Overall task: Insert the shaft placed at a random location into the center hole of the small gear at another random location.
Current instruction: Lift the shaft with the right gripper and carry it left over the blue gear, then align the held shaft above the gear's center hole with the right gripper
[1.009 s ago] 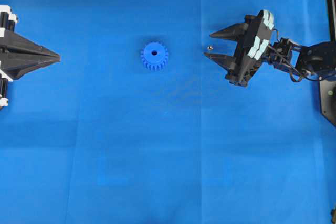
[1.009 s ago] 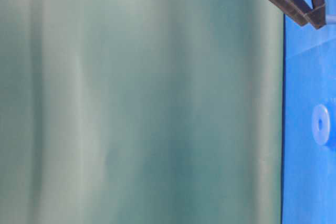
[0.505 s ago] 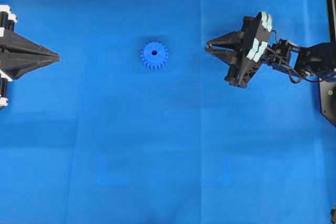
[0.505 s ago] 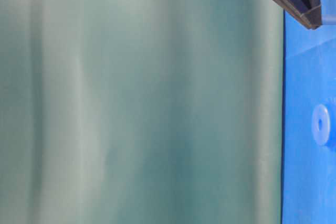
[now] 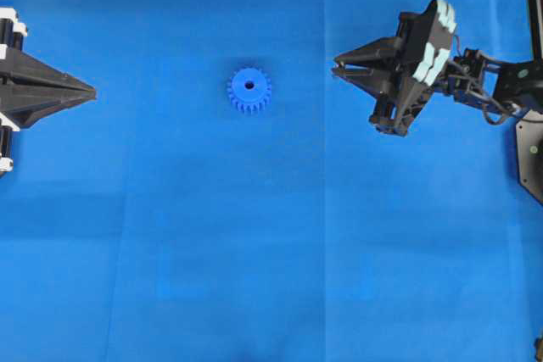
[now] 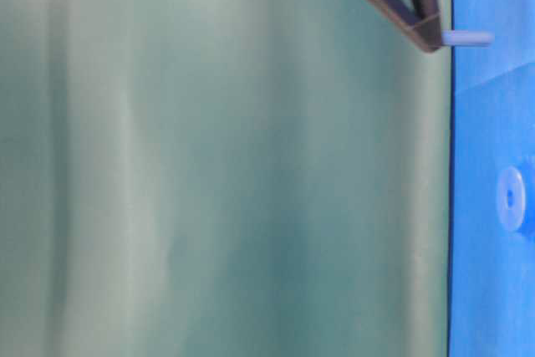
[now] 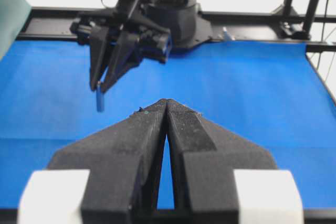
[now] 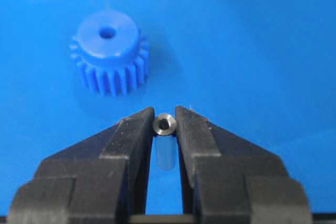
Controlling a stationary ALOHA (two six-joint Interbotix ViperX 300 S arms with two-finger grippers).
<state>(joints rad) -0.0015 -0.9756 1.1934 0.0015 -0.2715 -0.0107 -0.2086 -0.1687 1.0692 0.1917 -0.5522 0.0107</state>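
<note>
**Metal shaft pinched in right gripper, lifted off the blue table**

A small silvery-grey metal shaft (image 8: 164, 125) is seen clamped upright between the two black tapered fingertips of the right gripper (image 8: 165, 124), its hollow top end level with the tips. In the table-level view the shaft (image 6: 466, 38) is shown sticking out beyond the fingertips, clear of the blue cloth-covered table (image 5: 254, 252).

A small bright blue plastic gear (image 5: 249, 90) with fine teeth is laid flat on the table, left of the right gripper (image 5: 335, 69) in the overhead view and well apart from it. A round dark center hole (image 8: 107, 33) is visible in its hub, facing up and unfilled.

At the far left edge of the overhead view, the black left gripper (image 5: 92, 91) is held with its fingertips pressed together on nothing, well apart from the gear.
</note>
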